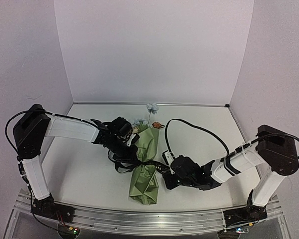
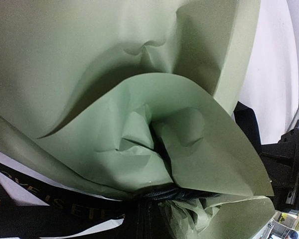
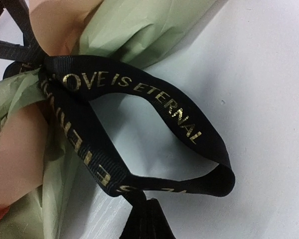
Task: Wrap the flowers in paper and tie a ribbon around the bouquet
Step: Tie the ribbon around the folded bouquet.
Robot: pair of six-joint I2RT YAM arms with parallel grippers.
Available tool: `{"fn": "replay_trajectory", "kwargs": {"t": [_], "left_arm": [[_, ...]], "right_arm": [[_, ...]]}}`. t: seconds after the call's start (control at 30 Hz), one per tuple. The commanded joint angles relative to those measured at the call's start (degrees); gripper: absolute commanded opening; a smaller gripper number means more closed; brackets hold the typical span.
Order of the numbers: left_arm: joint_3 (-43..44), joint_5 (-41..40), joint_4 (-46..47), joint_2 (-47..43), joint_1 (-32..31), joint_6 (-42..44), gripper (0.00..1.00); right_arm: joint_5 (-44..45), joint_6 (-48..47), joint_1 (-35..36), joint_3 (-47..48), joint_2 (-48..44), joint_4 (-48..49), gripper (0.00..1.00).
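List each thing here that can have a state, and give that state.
Olive-green paper: rolled into a crumpled cone, lying on its side.
Pale blue and cream flowers: sticking out of the cone's far end.
Black ribbon with gold lettering: cinched round the cone's middle, one loop standing out.
Right gripper: shut on the ribbon.
Left gripper: shut, close against the cone; what it holds is unclear.

Left arm [image 1: 70, 128] and right arm [image 1: 236, 165]: white link shells, boxy black joints, thin black cable [image 1: 199, 130] beside the right
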Motion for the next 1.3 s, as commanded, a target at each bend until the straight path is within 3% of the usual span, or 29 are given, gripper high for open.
{"fn": "replay_trajectory", "kwargs": {"t": [0.0,1.27], "left_arm": [[-1.7,-5.6,-2.6,-2.1,2.6,-0.8,0.00],[-3.2,-5.4,-1.4,-3.2,3.1,-1.6,0.00]], "right_arm": [[2.4,1.8,-0.9,-2.5,-1.8,-8.1,0.00],[6.3,7.8,-4.0,-15.2,-13.4,-14.1,0.00]]}}
